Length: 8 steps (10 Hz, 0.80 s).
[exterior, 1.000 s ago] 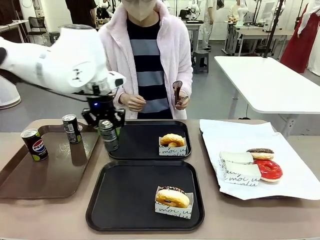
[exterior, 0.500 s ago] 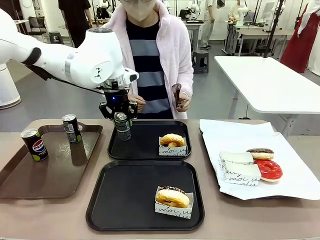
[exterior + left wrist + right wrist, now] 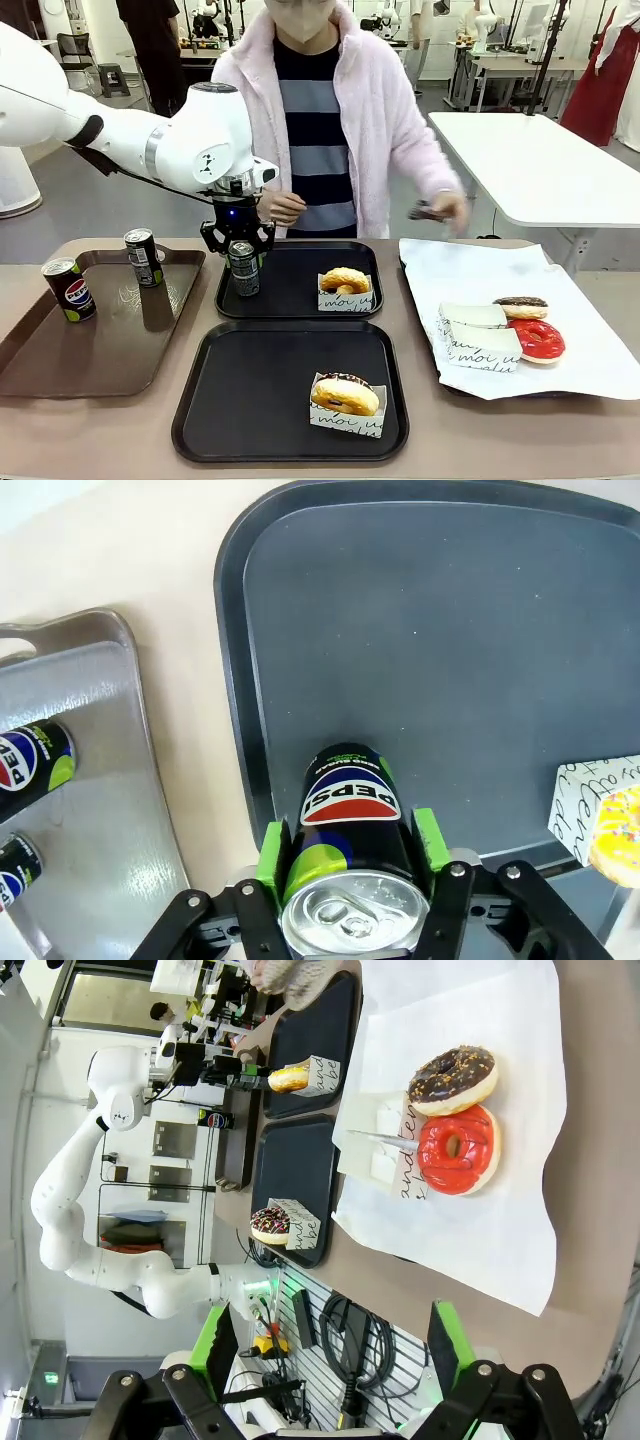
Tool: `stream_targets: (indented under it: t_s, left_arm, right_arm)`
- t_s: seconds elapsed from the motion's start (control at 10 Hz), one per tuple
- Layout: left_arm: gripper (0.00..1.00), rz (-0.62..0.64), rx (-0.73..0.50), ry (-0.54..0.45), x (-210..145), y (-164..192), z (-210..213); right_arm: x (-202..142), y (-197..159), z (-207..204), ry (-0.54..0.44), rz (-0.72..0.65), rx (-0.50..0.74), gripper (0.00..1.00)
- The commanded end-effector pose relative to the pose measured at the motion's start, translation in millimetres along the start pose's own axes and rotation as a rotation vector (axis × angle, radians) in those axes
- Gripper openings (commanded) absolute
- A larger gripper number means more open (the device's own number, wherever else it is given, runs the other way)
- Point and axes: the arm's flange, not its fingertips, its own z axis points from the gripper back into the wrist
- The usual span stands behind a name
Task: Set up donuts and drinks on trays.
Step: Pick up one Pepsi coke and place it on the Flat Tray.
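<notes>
This is a robotics lab in a large open hall. A white robot arm point(image 3: 190, 145) reaches over a beige bench point(image 3: 440, 450), and a person point(image 3: 330, 120) stands at the far side. Behind them are a bare grey floor point(image 3: 130, 205), a plain white table point(image 3: 540, 165), a stool point(image 3: 402, 118), a chair point(image 3: 72, 50) and more work stations farther back. The right wrist view shows a slotted panel point(image 3: 305, 1325) hung with black cables point(image 3: 345, 1345). On the bench, black trays point(image 3: 260, 390) hold paper-sleeved donuts point(image 3: 345, 395) under the arm.
</notes>
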Motion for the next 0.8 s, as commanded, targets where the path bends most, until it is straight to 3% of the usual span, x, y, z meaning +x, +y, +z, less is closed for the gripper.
stream_targets:
  t_s: [0.0, 0.2, 0.3, 0.4, 0.7]
  left_arm:
    - [1.00, 0.018, 0.041, 0.015, 2, -6, 3]
    - [1.00, 0.004, 0.056, 0.031, 0, -5, 6]
    - [0.90, -0.003, 0.049, 0.037, -3, -4, 11]
    - [0.99, -0.018, 0.037, 0.043, -10, -2, 16]
    - [1.00, -0.053, 0.027, 0.050, -43, 3, 50]
  right_arm:
    - [0, 0, 1, -0.007, 0.009, 0.014, 1.00]
    - [0, 0, 1, -0.007, 0.009, 0.014, 1.00]
    - [0, 0, 1, -0.007, 0.009, 0.014, 1.00]
    - [0, 0, 1, -0.007, 0.009, 0.014, 1.00]
    - [0, 0, 1, -0.007, 0.009, 0.014, 1.00]
